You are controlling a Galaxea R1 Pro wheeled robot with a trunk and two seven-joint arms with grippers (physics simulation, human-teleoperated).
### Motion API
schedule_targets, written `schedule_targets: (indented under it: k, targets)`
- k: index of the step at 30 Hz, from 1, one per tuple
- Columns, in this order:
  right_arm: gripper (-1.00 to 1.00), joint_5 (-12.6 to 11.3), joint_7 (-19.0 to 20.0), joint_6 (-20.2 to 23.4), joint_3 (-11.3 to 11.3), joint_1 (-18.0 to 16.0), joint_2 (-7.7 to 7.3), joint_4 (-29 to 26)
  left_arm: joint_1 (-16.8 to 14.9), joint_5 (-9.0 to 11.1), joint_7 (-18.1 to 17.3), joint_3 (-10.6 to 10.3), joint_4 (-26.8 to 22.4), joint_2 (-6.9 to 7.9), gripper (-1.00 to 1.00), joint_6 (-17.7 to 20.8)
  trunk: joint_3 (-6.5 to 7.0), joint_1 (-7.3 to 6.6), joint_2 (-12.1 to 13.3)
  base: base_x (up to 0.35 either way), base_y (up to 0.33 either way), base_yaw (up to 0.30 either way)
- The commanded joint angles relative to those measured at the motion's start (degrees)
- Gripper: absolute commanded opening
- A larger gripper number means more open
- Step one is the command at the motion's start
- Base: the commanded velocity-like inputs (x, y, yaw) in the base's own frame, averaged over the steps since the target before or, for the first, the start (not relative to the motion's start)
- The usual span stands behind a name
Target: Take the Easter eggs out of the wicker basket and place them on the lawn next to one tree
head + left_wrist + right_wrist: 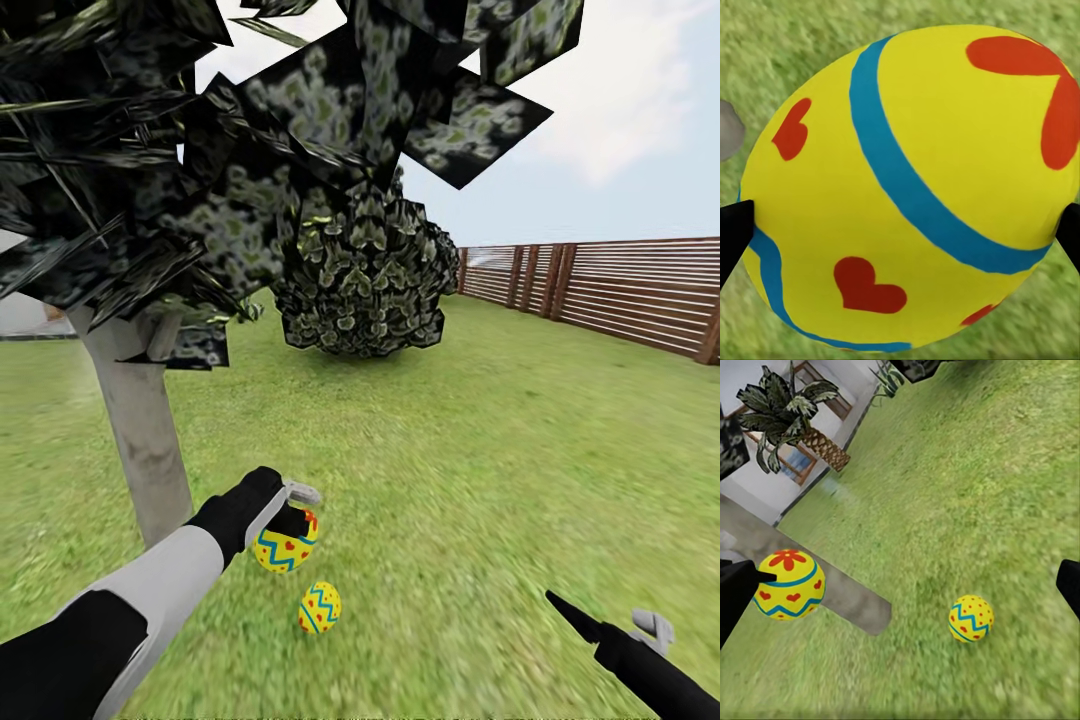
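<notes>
Head view shows the left gripper (290, 515) low over the lawn (480, 470), just beside the pale grey trunk of the tree (140, 430), with a yellow Easter egg (285, 545) held at its tip. Left wrist view makes the grip plain: the held egg (907, 195) (blue bands, red hearts) sits squarely between the two dark fingers (733, 232), one pressing each flank, so the fingers are closed onto it about as wide as the egg itself, with grass blurred behind. A second egg (320, 607) lies on the grass just beside and nearer the robot than the held one, apart from it and close to the trunk; it carries a blue zigzag and red dots.

The right gripper (610, 630) hangs low at the robot's right, well apart from both eggs. In the right wrist view its dark fingers (735, 592) stand wide apart at the picture's two edges with nothing between them but lawn. That view also takes in the lying egg (971, 618), the held egg (789, 583) against the grey trunk (817, 577), and a short palm (802, 420) by the white house farther off. A brown slatted fence (620, 290) borders the grass.
</notes>
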Motion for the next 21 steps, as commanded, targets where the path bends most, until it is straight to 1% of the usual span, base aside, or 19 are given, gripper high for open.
schedule_targets:
  k: [1,5,10,18,21]
  targets:
    - [1.00,-0.4,0.0,0.4,0.0,0.0,-0.01,-0.1,-0.1,0.4,0.2,-0.4,0.0,0.03,-1.00,0.2,-0.23,0.22,-0.4,0.000,0.000,0.008]
    - [1.00,-0.3,-0.3,0.4,0.1,0.0,0.05,0.0,-0.1,0.4,0.2,-0.5,0.0,0.04,-1.00,-0.1,-0.94,1.10,-2.0,0.000,0.000,0.045]
    - [1.00,-0.3,-0.1,0.3,0.0,0.0,0.02,0.1,-0.1,0.4,0.2,-0.5,0.0,0.11,-1.00,-0.4,-1.74,2.20,-4.1,0.000,0.000,0.153]
    - [1.00,-0.4,0.0,0.5,0.1,0.0,0.16,0.1,-0.1,0.4,0.3,-0.5,0.0,0.13,-1.00,-0.5,-3.14,3.96,-7.3,0.000,0.000,0.022]
    - [1.00,-0.5,-0.1,0.6,0.1,0.0,0.12,0.1,-0.1,0.4,0.3,-0.5,0.0,0.12,-1.00,-0.5,-3.60,4.62,-8.5,0.000,0.000,0.083]
